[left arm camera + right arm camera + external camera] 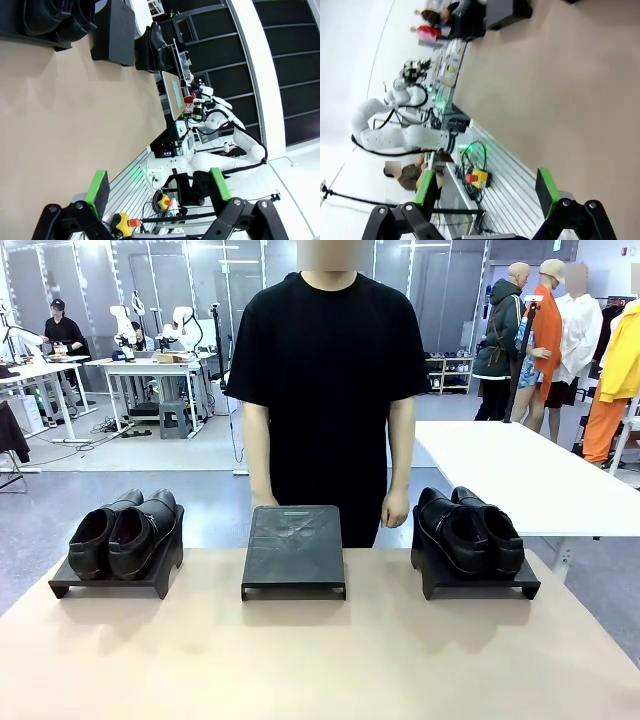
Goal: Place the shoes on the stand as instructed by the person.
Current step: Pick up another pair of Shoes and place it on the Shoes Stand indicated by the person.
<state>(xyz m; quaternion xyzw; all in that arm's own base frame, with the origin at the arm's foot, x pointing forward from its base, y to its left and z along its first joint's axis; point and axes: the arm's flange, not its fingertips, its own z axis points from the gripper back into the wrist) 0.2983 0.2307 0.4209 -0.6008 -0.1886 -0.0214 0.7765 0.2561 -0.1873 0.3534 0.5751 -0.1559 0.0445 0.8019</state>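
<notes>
Presently both claws, left claw point(157, 187) and right claw point(485, 190), are spread, gripping nothing; the person's point(325, 370) cue, seemingly not given, should be awaited, the middle stand point(294, 550) bare.

Glossy black shoes point(128, 532) are seen left and right point(470, 530) on black stands point(293, 552); a plain black T-shirt is worn by the person point(328, 390); the table point(320, 660) is coloured beige

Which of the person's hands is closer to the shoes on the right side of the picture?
Their left hand. It hangs just beside that pair of shoes, while their right hand hangs farther away, past the empty middle stand.
</notes>
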